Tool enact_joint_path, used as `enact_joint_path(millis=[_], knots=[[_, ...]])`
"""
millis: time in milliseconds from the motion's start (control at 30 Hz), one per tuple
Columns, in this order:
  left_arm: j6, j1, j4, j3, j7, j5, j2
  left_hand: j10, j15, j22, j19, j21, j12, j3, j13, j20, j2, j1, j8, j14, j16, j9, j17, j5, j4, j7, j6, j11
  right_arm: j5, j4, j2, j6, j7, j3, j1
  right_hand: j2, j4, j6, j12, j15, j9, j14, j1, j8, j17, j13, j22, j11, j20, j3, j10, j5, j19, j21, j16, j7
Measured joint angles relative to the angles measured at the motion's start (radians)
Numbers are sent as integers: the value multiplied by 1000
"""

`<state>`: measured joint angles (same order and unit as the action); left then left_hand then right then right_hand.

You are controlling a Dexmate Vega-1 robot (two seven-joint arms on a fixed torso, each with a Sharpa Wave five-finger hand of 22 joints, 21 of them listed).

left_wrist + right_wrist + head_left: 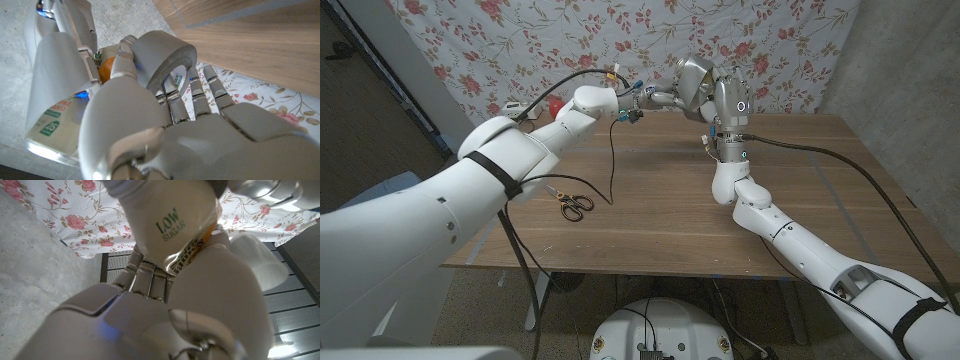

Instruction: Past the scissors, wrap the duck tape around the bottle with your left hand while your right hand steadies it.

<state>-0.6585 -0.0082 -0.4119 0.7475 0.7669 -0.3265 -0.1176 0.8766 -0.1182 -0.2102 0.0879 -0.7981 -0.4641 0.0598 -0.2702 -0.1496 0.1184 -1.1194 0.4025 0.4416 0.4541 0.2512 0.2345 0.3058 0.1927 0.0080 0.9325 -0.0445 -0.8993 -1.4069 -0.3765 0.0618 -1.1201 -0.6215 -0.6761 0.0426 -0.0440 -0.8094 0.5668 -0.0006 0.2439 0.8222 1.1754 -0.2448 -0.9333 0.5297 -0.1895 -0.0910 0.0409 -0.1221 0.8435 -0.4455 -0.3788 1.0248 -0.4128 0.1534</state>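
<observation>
L arm reaches in from the table's (650,215) near-left corner, up over the far edge. Scissors (571,201), black handles, lie on the wood near the left edge, just under that forearm, w/ a thin black cable (611,160) drooping beside them. Left hand (638,99) is up in the air over the far edge, toward the middle; in its wrist view the hand (165,125) has its fingers through and around a grey roll of duck tape (165,60), so it's holding the roll, pressed right beside the bottle (55,120), white label w/ green print. In the head view the roll (691,78) sits against the right hand's (728,100) fist. R arm rises from the near-right corner, forearm upright, hand above the far edge, clear of the tabletop. Right wrist view: hand (200,305) wraps the bottle (167,220), "LOW SUGAR" readable on it, fingers closed around its body. Floral cloth (520,40) hangs behind.
</observation>
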Motion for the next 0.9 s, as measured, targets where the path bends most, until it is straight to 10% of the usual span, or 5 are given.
enact_joint_path(millis=[900], knots=[[106, 152, -627, 61, -324, 349, -279, -44, -2, 1, -6, -34, -163, -7, 0, 23, -16, -15, 70, 1, -24, 58, 301, 26, -7, -25, -30, -43, 46, -70, -52, 53, 1, 14, -32, -3, -8, -20, -6, -19, 7, 23, 3, 7, -11, 11, -1, 13, 3, -16, 20, 1, 4, 5, 10, -20]])
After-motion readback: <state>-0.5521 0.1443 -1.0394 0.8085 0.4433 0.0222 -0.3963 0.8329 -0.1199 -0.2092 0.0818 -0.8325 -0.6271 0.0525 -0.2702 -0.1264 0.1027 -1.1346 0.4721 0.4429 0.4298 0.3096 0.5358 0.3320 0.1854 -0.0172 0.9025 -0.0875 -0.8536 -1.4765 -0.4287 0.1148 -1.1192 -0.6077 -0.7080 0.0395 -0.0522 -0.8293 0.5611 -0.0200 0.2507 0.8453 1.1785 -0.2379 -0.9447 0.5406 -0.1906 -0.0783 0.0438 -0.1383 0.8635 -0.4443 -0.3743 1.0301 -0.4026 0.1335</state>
